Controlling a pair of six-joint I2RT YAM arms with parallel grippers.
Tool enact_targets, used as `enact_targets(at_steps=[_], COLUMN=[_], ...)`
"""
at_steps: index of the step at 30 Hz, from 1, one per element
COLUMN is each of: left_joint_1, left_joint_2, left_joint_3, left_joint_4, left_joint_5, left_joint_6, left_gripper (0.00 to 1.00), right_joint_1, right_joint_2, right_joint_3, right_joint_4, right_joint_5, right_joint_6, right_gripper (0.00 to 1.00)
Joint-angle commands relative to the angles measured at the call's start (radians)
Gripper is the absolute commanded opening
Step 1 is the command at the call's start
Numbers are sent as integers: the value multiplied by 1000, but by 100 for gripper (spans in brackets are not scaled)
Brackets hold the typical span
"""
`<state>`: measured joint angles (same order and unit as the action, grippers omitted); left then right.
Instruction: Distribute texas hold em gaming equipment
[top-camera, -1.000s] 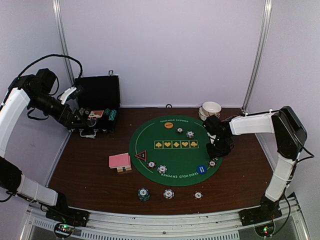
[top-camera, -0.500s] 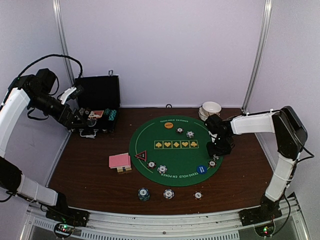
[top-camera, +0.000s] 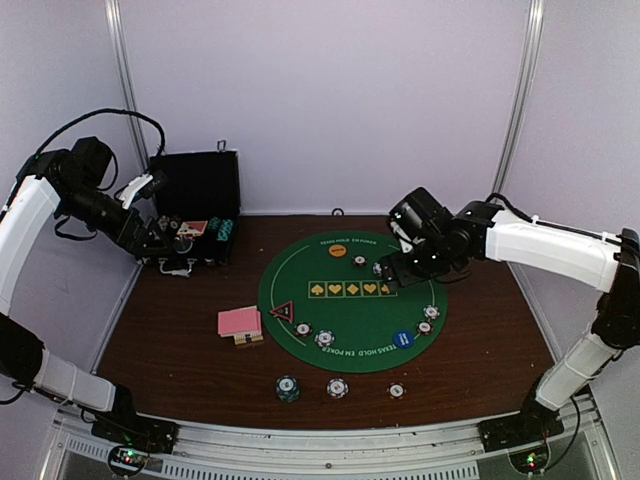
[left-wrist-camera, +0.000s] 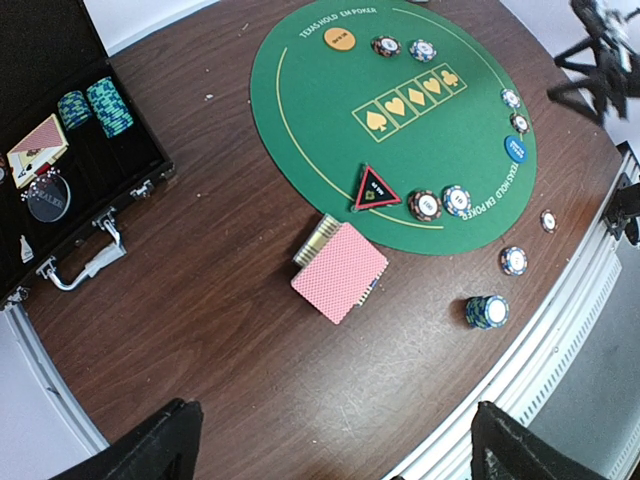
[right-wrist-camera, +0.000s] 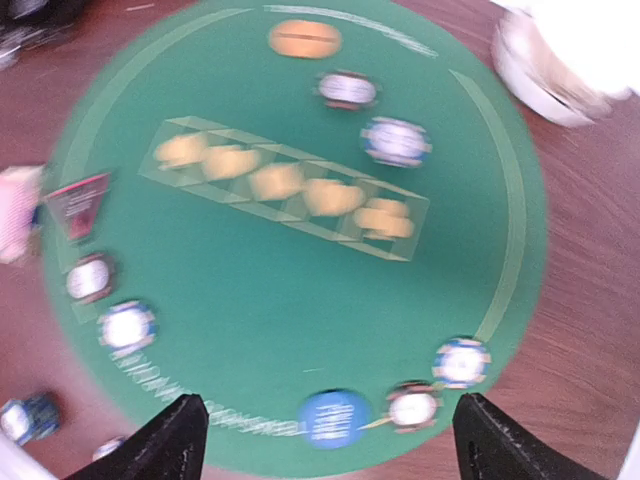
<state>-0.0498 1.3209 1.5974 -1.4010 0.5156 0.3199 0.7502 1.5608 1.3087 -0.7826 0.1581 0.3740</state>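
Stripe-edged round poker chips (top-camera: 325, 338) dot a round green felt mat (top-camera: 350, 318), centre frame. Both the left gripper (left-wrist-camera: 335, 440) and right gripper (right-wrist-camera: 330, 435) hang spread wide, empty.

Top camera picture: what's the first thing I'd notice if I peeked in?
The big round green poker mat in the middle of the brown table, dotted with chips. Next come the pink card deck just off the mat's left edge, and the right gripper hovering open over the mat's far side.
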Motion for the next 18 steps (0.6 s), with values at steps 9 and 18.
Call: enact_targets(at_steps=[9, 18], left_joint_1=[-6, -7], left_joint_2=[-12, -20], left_joint_3=[9, 6], left_joint_4=[17, 13], left_joint_5=[-6, 1], left_joint_6=[-10, -9], left_gripper=[98, 98], right_joint_1=[546, 580], right_joint_2=[380, 597], right_joint_3=[390, 549], right_joint_4=[-123, -174], right_joint_5=[-125, -184], right_joint_6=[-115, -182], right_gripper=[98, 100])
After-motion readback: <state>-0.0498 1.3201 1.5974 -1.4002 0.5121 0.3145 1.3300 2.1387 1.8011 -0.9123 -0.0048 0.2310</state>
